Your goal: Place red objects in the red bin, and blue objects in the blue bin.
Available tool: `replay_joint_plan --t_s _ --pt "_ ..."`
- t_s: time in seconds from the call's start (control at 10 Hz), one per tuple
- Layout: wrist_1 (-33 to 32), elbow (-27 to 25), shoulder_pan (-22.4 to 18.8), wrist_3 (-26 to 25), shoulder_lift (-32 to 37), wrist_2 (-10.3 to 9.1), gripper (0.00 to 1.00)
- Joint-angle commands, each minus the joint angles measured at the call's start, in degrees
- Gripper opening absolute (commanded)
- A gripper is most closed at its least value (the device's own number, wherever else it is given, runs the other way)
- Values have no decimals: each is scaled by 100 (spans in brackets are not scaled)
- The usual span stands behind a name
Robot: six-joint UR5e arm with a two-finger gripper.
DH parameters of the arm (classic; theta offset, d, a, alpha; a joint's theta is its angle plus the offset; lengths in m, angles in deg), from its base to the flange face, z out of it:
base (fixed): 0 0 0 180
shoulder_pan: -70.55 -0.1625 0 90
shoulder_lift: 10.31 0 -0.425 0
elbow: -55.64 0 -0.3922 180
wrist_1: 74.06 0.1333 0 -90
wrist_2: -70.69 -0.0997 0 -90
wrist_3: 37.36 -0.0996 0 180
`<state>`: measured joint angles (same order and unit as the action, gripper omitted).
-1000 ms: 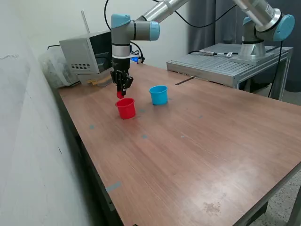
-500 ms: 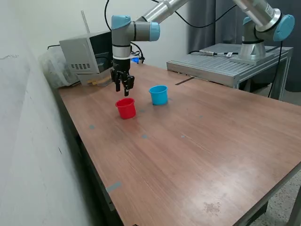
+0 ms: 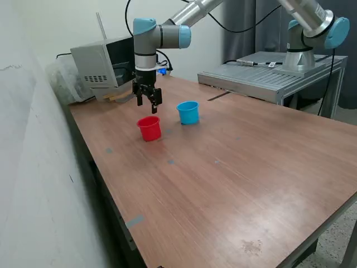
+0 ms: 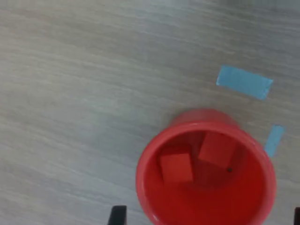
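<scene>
The exterior view stands off one corner of the wooden table (image 3: pixel 234 167), raised and looking down across its length toward the UR5e arm (image 3: pixel 146 50) at the far end, wide enough to take in both cups and the wall alongside. The wrist view looks straight down from close above, filling much of its picture with the open mouth of the red cup (image 4: pixel 205 174) and the tabletop around it. Both views share that red cup (image 3: pixel 149 128) and the wood beside it.
</scene>
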<state>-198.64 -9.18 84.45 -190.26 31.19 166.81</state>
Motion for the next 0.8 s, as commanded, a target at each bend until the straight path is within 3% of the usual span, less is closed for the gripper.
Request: replay_joint_plan --t_s 0.0,0.2,0.4,0.7 --pt "817 -720 -158 -696 749 -5 100" --pt "988 -1511 -351 -1206 1689 -23 100" --pt "988 -2294 -502 -1199 2866 -41 100" --pt "1503 -2771 -467 -1496 4214 -41 100"
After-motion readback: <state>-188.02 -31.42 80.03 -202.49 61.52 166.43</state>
